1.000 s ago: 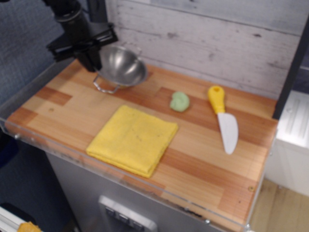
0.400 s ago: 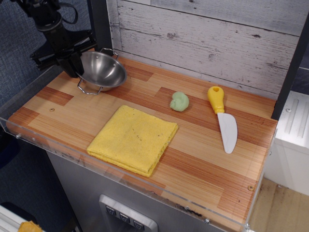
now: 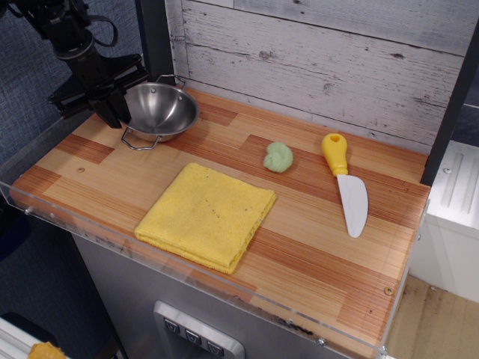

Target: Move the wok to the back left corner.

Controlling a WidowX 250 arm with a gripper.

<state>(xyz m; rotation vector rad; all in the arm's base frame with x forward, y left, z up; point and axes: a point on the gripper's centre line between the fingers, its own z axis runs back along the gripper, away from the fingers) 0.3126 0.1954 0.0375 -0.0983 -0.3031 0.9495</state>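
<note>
The wok (image 3: 161,108), a small shiny steel bowl with wire loop handles, rests level on the striped wood tabletop (image 3: 101,131). It sits in the back left corner, by the black post (image 3: 153,37). My gripper (image 3: 118,108) is black and comes down from the upper left. It sits on the wok's left rim and looks shut on it. The fingertips are partly hidden behind the rim.
A folded yellow cloth (image 3: 206,217) lies front of centre. A small green lump (image 3: 278,157) and a yellow-handled knife (image 3: 346,183) lie to the right. A clear raised rim (image 3: 187,275) lines the front and left edges. The plank wall (image 3: 322,60) is behind.
The gripper carried the wok left along the back into the corner. In the last half second the wok went from tilted to level on the table, with the gripper hardly moving.
</note>
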